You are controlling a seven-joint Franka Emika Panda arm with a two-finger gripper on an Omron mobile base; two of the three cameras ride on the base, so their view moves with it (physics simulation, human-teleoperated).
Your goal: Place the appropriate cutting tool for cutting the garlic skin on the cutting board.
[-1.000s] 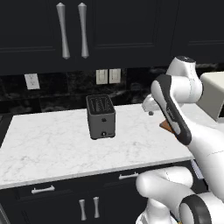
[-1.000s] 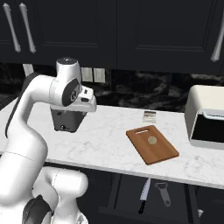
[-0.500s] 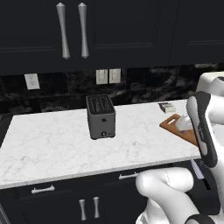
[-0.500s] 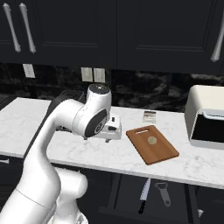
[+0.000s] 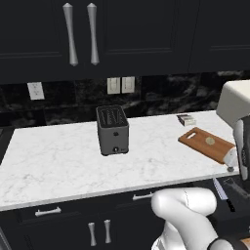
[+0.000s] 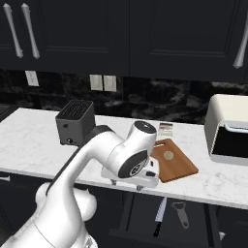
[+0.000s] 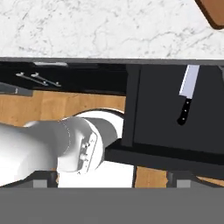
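While the knife lies in the open drawer below the cutting board, I'm reaching; next I descend onto its handle. Pincer state: open.

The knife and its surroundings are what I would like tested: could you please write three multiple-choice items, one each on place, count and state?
1. Where does the knife lie?
A. In the open drawer below the counter
B. On the cutting board
C. Beside the toaster

2. How many slots does the toaster have?
A. One
B. Two
C. Four

3. What rests on the cutting board?
A. The peeler
B. Nothing
C. The garlic alone

Answers: 1 A, it lies by the peeler under the counter edge. 2 B, two slots show on top. 3 C, one pale lump sits there.
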